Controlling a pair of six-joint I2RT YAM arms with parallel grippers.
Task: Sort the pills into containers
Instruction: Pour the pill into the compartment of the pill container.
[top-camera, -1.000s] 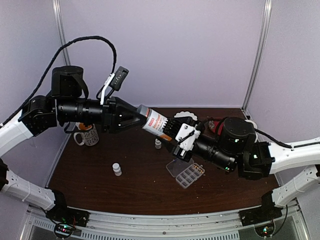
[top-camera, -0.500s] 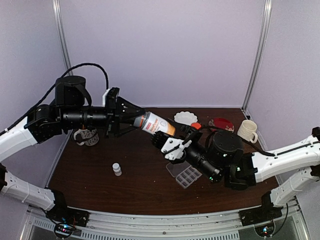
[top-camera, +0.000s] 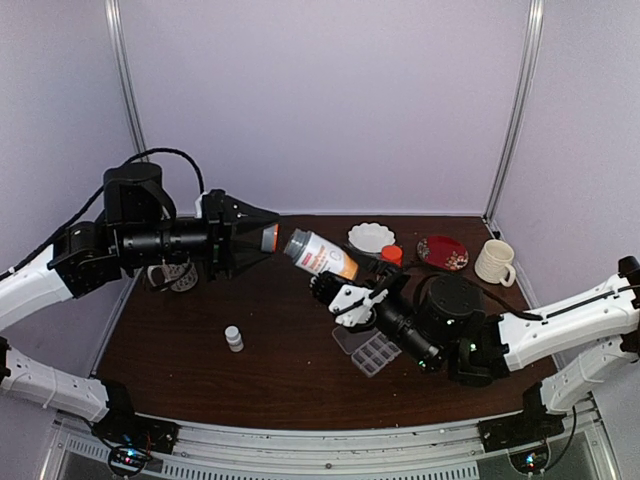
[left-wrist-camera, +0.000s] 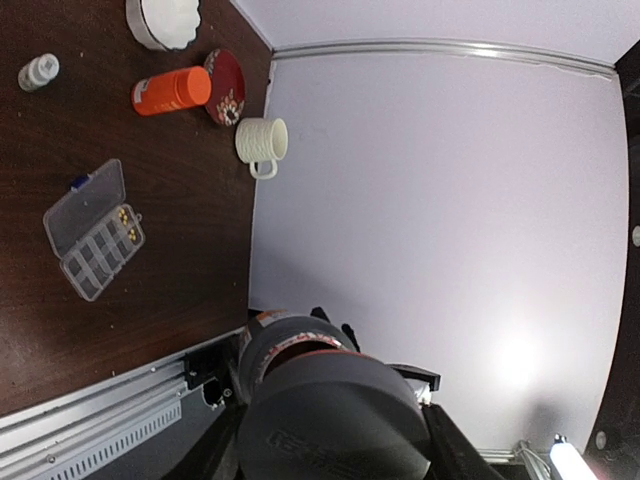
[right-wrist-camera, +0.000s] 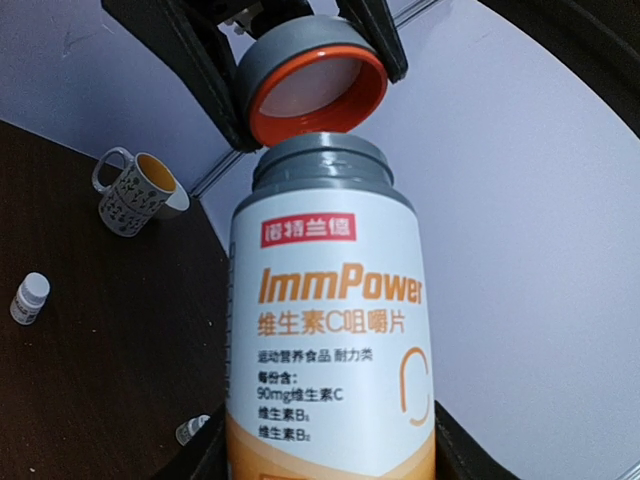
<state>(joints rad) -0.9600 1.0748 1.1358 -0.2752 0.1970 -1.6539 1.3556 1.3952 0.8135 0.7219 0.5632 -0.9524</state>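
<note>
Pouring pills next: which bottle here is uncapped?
The white-and-orange labelled plastic bottle held in the right gripper: its grey neck is bare, and the left gripper holds its grey, orange-lined cap. The small white bottles are capped.

Bounded by plain pale-lilac walls (top-camera: 320, 100), joined at aluminium corner posts (top-camera: 122, 70). Dark brown wood-grain tabletop (top-camera: 280, 380), edged at near side by metal rail (top-camera: 330, 442).

Clear pill box (left-wrist-camera: 100, 255) flat, lid open; few pills (left-wrist-camera: 125, 215) in 1 end cell.
</note>
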